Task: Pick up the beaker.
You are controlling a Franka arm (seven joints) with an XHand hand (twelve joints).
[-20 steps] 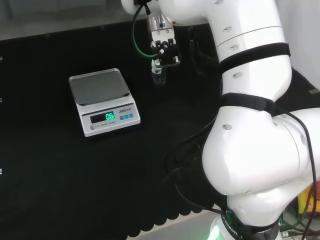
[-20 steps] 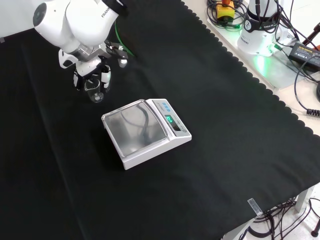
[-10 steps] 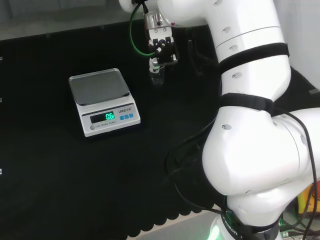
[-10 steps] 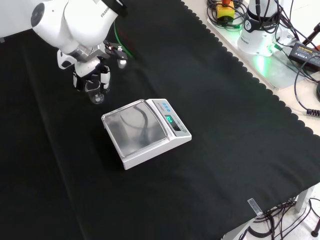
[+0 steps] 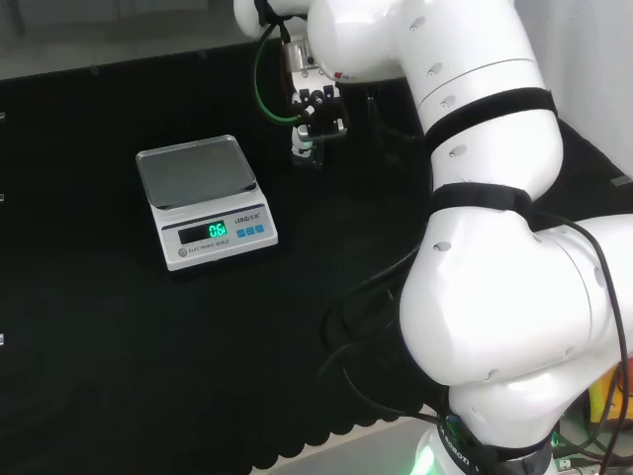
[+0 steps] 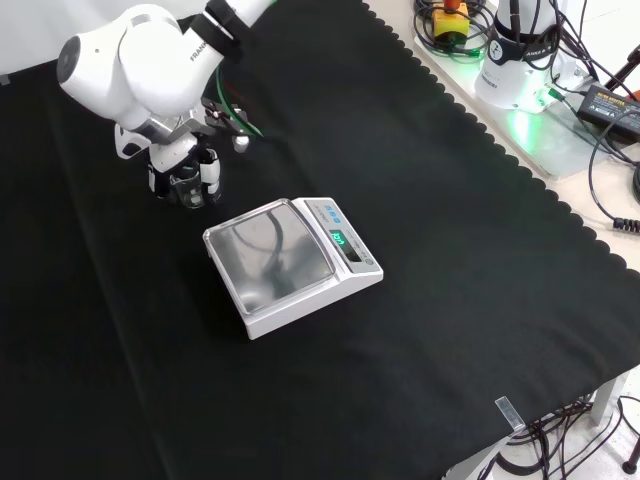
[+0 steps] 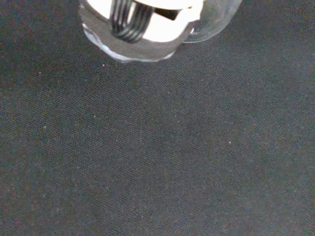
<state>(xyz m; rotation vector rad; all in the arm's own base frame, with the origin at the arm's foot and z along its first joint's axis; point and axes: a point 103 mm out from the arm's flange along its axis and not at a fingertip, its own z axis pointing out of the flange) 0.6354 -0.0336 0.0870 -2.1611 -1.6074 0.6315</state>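
- Head view: the hand (image 5: 315, 111) hangs from the white arm at the far side of the black cloth (image 5: 119, 336), to the right of the scale (image 5: 206, 202) and a little farther off. Its fingers point down round a small clear beaker (image 5: 305, 155) that shows just below them. The beaker seems to rest on the cloth, though the glass is hard to make out here.
- Front view: the hand (image 6: 182, 165) is at the upper left, just beyond the scale's (image 6: 290, 264) far left corner. Black and white fingers (image 6: 210, 175) stand on both sides of the beaker (image 6: 187, 186), curled in against its wall, so I judge the hand closed on the glass. The beaker is near the scale but apart from it.
- Wrist view: a part of the hand (image 7: 142, 24) sits close against the clear rounded edge of the beaker (image 7: 216, 19), with the cloth (image 7: 157, 147) beneath.
- Step in hand: the grasp looks made or all but made, and the lift is not yet clearly begun. The next move calls for a straight rise with the beaker kept upright, clear of the scale.
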